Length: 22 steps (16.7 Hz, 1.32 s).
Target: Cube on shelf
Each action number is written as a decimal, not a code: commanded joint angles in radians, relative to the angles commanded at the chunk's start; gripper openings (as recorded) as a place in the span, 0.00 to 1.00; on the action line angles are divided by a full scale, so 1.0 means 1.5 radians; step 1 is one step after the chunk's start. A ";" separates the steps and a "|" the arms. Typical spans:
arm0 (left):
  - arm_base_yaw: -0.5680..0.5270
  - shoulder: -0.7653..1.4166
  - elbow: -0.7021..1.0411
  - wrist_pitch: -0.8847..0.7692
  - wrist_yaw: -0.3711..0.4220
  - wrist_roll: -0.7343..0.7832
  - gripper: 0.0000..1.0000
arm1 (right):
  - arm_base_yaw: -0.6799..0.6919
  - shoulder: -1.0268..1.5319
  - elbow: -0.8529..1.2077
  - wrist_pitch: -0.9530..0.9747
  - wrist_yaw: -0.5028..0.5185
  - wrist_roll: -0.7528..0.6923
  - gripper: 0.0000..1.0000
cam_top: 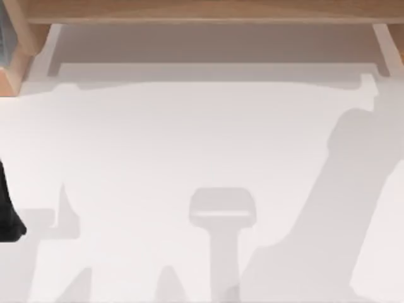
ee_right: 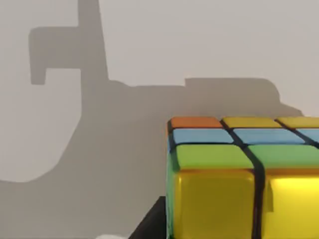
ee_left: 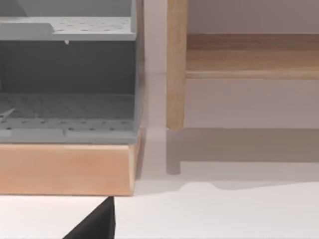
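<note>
Closest to your right wrist camera sits the cube (ee_right: 239,179), seemingly carried by the right tool, though you cannot tell its finger state; a loose hold could drop it onto the white surface (cam_top: 189,139) short of the shelf (cam_top: 202,9), whose board looks bare, as does the grey rack (ee_left: 67,74); left arm parked at the left edge

shelf (cam_top: 208,11) along far edge, white table (cam_top: 189,139), perhaps left arm (cam_top: 7,211)
</note>
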 joint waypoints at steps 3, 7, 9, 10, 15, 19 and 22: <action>0.000 0.000 0.000 0.000 0.000 0.000 1.00 | 0.002 -0.009 0.023 -0.029 0.006 -0.005 0.00; 0.000 0.000 0.000 0.000 0.000 0.000 1.00 | 0.002 0.005 0.067 -0.050 0.006 0.006 0.00; 0.000 0.000 0.000 0.000 0.000 0.000 1.00 | 0.002 0.012 0.080 -0.058 0.003 0.008 0.00; 0.000 0.000 0.000 0.000 0.000 0.000 1.00 | 0.002 0.012 0.080 -0.058 0.003 0.008 0.00; 0.000 0.000 0.000 0.000 0.000 0.000 1.00 | 0.003 -0.003 0.069 -0.057 0.006 0.009 0.00; 0.000 0.000 0.000 0.000 0.000 0.000 1.00 | 0.021 -0.092 0.008 -0.046 0.030 0.015 0.00; 0.000 0.000 0.000 0.000 0.000 0.000 1.00 | 0.060 -0.185 -0.067 -0.019 0.057 0.024 0.00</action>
